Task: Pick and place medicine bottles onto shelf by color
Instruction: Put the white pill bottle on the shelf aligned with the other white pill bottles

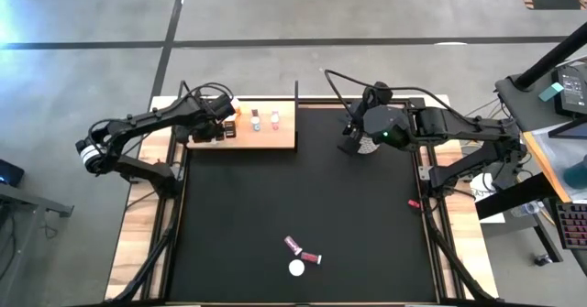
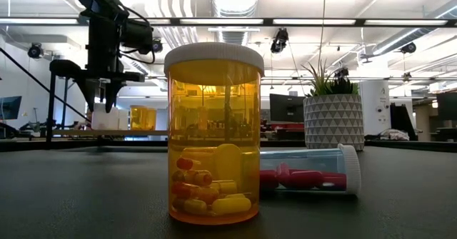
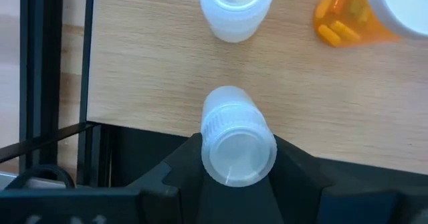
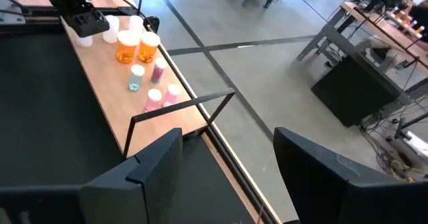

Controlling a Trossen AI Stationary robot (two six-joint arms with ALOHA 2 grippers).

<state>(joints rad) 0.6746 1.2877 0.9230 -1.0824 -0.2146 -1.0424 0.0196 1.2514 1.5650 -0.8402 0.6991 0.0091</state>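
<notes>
The left hand [image 1: 223,116] is pinching a clear white-capped bottle [image 3: 237,142] over the left end of the shelf [image 1: 284,137], beside other bottles standing there. On the black surface [image 1: 303,188], an amber bottle [image 2: 214,135] is standing by two lying red ones [image 1: 303,249]. The right hand [image 1: 351,140] is hanging spread, empty, near the back edge. Grey floor is stretching behind.

Mat centre: the black mat [image 1: 303,188] lies bare between both arms, wide passage.
Near edge: three bottles [image 1: 303,255] cluster together, blocking that spot.
Shelf [image 1: 284,137]: bottles [image 1: 264,119] stand along most of it; the left gripper [image 1: 223,124] is at one end.
Far right: a plant pot [image 2: 334,121] stands under the right gripper [image 1: 353,135].
</notes>
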